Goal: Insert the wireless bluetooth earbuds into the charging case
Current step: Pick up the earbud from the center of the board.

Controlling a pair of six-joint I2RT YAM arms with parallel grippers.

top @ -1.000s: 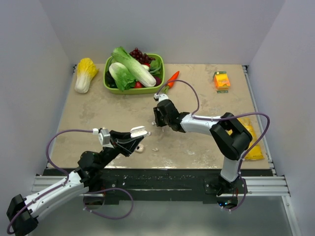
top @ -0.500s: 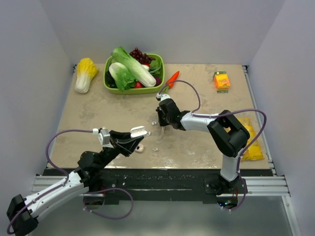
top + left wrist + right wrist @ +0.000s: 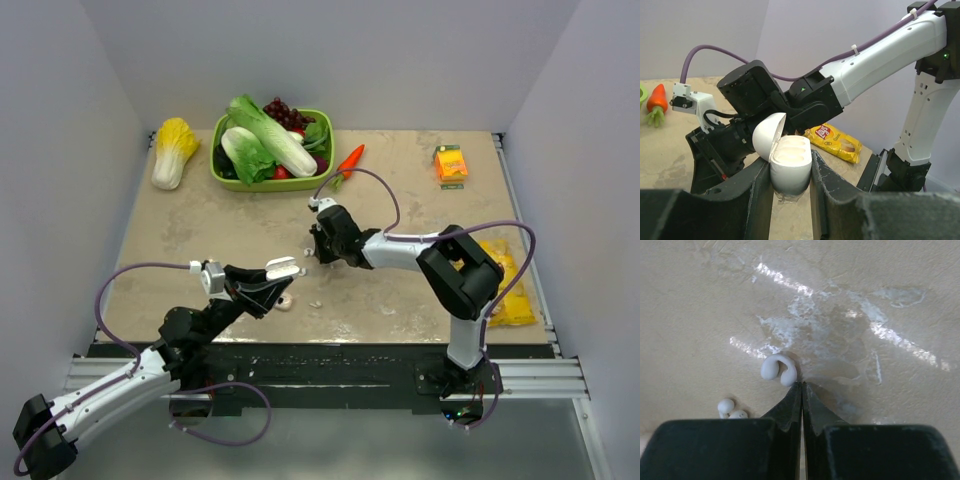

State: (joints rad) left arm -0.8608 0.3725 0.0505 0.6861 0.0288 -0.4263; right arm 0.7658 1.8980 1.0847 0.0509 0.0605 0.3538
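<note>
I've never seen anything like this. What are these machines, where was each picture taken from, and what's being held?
Two robot arms are bolted to a beige table. One picture looks down from above; the other two come from a camera on each wrist. The left hand grips an open cream-white rounded plastic case. The right hand is shut and empty, its tips beside a curved white plastic earbud. Also there: a green basket of vegetables, an orange carrot, a small orange carton, a yellow crisp bag.

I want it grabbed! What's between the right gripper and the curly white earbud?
Nothing. The right wrist view shows the right gripper beside the earbud, only bare table between.
</note>
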